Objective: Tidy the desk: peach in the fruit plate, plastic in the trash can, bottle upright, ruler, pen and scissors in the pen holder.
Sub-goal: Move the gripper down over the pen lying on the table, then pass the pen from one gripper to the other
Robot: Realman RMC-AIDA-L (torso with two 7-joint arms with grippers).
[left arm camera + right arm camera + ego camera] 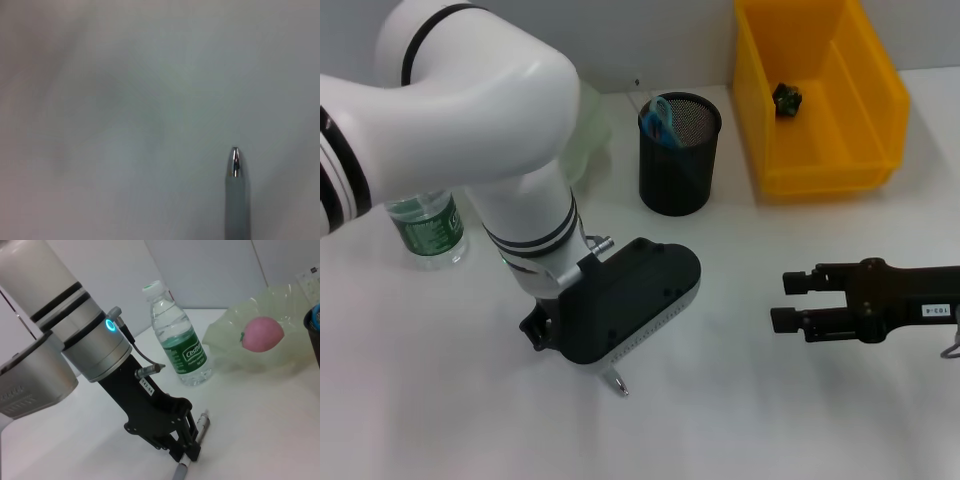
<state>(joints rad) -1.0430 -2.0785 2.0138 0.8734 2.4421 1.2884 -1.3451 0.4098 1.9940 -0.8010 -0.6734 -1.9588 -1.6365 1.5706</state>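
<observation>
Basically down to the pen. Leftmost: bottle upright on the desk, fruit plate behind the arm with the peach in it, so both look done. Next over, left gripper low at desk level, jaws closed on the pen, which lies about flat, metal tip poking out under the wrist housing. Grip looks off-centre along the barrel, so lift slowly and watch for droop or swivel. Raise well above the pen holder rim before traversing, tilt pen near vertical, tip down, then lower inside before opening. Scissors already in the cup on its left side, so aim for the free right half to avoid jamming on the handles. Mesh cup probably light, so avoid clipping the rim and tipping it. Further right: trash can with a small dark scrap inside, likely the plastic. Ruler not clearly visible. Far right: right gripper hovering above the desk, jaws parted, holding nothing, well apart from the pen; keep it parked clear of the lift path.
</observation>
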